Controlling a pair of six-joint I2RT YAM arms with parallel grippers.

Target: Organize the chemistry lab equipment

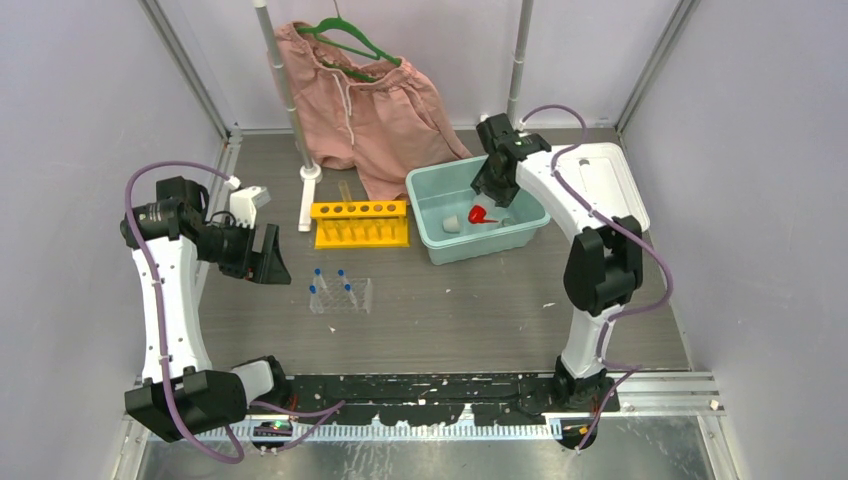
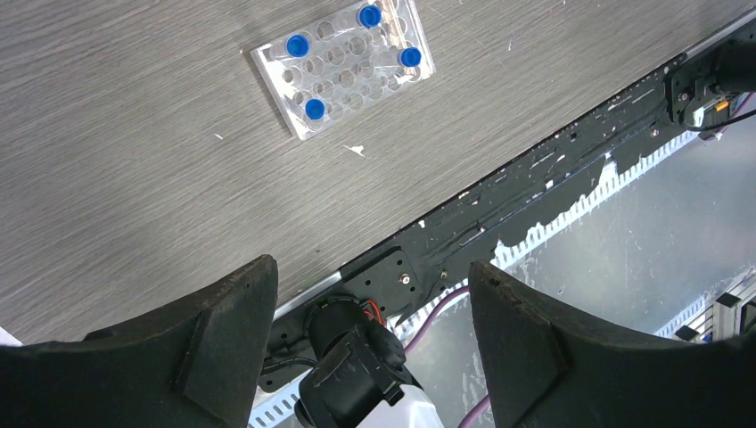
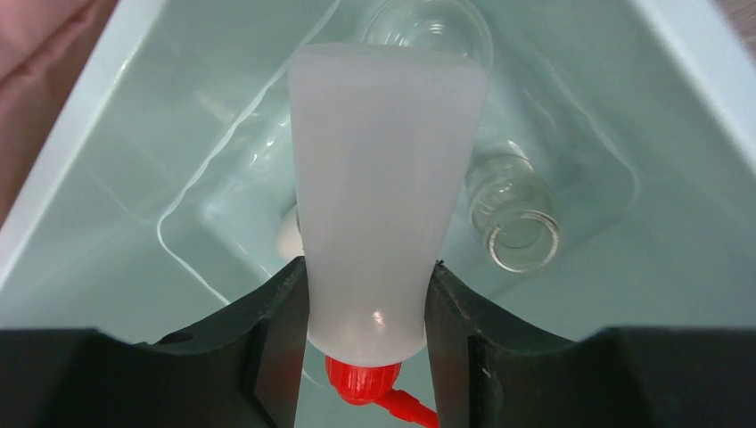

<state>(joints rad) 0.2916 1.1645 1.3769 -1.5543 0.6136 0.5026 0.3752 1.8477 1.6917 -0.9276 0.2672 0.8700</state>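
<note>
Bottle (image 3: 388,205) clamped at both sides between fingers (image 3: 281,312) of right gripper (image 3: 367,267), down inside teal bin (image 3: 107,116), red nozzle away from wrist camera. Clear beaker (image 3: 514,218) on its side on bin floor, just beside bottle. Left gripper (image 2: 370,266) spread wide, holding nothing, above table (image 2: 134,178), near clear rack (image 2: 343,67) with four blue-capped vials (image 2: 298,45) upright. Yellow rack (image 1: 360,222) just left of bin, beyond clear rack.

Pink shorts (image 1: 390,120) hung on a green hanger (image 1: 370,47) at the back; a white pole (image 1: 288,100) stood beside them on the grey table (image 1: 480,310); a teal bin (image 1: 485,243) sat right of them.
</note>
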